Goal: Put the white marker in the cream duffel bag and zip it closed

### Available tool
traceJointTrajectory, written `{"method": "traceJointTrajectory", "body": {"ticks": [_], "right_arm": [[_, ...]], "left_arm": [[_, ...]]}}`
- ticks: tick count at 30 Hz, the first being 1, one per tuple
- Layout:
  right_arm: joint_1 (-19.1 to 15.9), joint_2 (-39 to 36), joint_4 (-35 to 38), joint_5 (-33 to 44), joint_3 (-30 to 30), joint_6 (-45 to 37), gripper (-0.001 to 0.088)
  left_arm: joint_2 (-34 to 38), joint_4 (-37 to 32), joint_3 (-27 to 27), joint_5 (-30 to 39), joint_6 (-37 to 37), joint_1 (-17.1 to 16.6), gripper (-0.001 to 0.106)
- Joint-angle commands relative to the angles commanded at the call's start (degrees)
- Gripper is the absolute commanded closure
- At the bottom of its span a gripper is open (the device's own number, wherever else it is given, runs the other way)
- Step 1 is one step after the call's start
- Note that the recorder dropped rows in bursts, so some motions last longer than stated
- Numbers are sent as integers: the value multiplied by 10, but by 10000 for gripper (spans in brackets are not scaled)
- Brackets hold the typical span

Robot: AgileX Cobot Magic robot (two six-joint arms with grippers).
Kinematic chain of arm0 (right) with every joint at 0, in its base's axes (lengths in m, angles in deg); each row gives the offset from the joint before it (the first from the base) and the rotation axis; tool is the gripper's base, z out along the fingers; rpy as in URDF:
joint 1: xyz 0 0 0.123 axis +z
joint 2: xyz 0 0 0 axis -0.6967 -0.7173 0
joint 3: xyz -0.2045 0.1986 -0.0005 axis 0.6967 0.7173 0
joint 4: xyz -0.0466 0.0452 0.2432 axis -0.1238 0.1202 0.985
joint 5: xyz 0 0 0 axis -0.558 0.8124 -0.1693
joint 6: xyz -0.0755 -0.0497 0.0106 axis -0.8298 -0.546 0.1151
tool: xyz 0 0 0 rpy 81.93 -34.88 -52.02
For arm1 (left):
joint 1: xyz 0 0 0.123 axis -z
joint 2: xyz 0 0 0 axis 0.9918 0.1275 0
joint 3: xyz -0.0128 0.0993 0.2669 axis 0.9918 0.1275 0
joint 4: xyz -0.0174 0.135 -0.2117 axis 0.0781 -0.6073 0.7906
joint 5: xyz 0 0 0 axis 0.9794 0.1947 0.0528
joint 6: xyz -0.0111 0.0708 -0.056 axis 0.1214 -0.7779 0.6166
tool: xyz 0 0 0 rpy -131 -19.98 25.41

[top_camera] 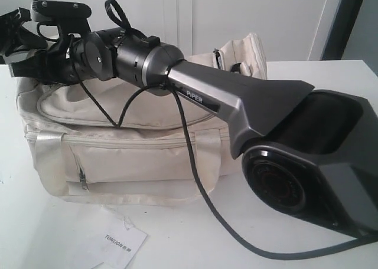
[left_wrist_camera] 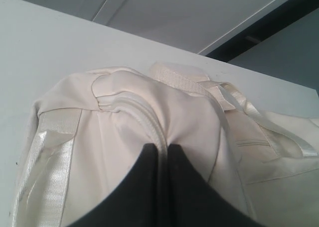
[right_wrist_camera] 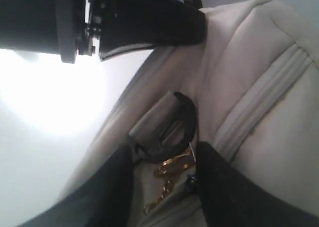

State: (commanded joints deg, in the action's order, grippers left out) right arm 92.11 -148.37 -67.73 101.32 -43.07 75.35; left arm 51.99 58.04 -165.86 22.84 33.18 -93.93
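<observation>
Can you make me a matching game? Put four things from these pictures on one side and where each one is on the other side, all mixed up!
Things
1. paper tag
2. gold zip pull
3. black cable
4. left gripper

Places
A. between the open jaws of the right gripper
B. pinching a ridge of the cream duffel bag
C. lying on the table, by the bag's front
D. hanging from the robot arm down across the bag's front

Pairs: 1-C, 2-A, 3-D, 4-B
</observation>
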Motion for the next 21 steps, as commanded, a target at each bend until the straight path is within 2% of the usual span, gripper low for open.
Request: {"method": "traceJointTrajectory", "body": {"ticks": [5, 8, 12, 21], "right_arm": [[0, -8, 0, -9, 0, 0, 684], [0, -7, 0, -8, -1, 16, 869], [0, 4, 0, -1, -1, 33, 868], [-8, 45, 2, 74, -1, 21, 868]], "left_arm": [[0, 0, 0, 0, 0, 0, 1048], [0, 0, 0, 1, 0, 0, 1048], [0, 0, 0, 2, 0, 0, 1048], [0, -1, 0, 2, 0, 0, 1048]]}}
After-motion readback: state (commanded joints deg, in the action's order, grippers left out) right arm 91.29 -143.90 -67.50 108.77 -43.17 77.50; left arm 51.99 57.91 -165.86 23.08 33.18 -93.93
